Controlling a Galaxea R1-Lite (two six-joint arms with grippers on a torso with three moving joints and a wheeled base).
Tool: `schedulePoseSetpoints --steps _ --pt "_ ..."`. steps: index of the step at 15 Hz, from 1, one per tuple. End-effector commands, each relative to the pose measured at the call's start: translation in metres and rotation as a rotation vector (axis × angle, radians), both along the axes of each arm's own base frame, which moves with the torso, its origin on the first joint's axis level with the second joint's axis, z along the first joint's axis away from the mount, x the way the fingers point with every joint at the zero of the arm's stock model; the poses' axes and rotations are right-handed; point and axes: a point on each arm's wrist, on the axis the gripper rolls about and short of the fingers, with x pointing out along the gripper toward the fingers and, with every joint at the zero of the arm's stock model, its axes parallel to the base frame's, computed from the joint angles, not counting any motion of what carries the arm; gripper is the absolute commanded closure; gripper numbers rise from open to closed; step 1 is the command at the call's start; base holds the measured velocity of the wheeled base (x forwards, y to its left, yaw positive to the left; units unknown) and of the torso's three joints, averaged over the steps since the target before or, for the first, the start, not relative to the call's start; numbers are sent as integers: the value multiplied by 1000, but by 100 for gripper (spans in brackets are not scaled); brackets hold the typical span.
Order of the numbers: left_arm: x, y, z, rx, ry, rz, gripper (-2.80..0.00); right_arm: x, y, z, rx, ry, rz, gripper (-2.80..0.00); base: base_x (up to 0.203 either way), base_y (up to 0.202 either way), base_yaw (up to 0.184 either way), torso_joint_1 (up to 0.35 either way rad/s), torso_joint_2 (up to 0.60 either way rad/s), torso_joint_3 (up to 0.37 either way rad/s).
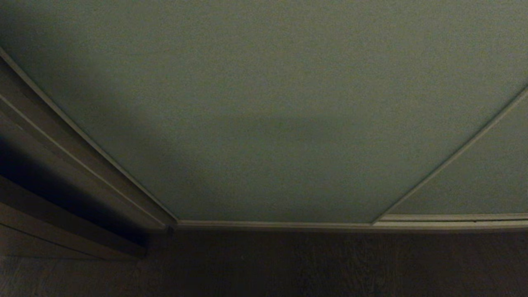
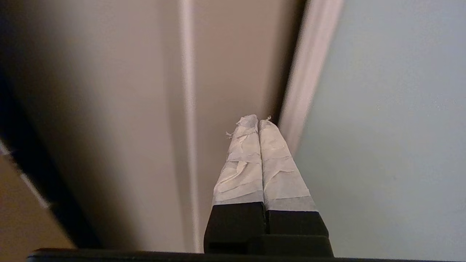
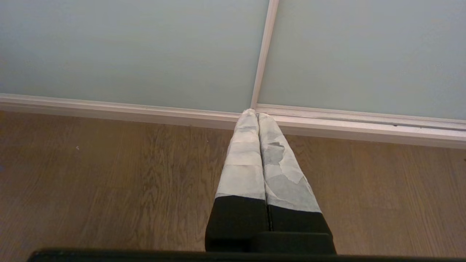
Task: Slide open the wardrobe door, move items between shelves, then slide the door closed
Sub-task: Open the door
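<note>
While clenched empty, left claw [image 2: 258, 122] points beside sliding wardrobe door [image 2: 382, 127] frame edge.

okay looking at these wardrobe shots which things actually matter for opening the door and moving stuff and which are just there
Part of the job:
- sliding wardrobe door, shut
- left gripper, fingers shut, tips by the door's left edge frame

Just there:
- second door panel
- wooden floor
- bottom track
- side wall of the wardrobe
- right gripper, shut, hanging over the floor
</note>
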Motion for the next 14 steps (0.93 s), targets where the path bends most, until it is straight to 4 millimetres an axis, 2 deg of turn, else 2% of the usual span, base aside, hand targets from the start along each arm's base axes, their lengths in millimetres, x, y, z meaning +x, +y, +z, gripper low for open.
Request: schedulePoseSetpoints --steps 1,11,14 --pt "5 1 -2 0 10 -11 0 0 0 0 0 -2 1 0 0 0 0 0 0 0" --pt "16 3 1 18 20 -38 0 0 0 0 0 -2 1 0 0 0 0 0 0 0" --pt "15 1 -1 38 36 -111 0 0 0 0 0 -2 1 0 0 0 0 0 0 0"
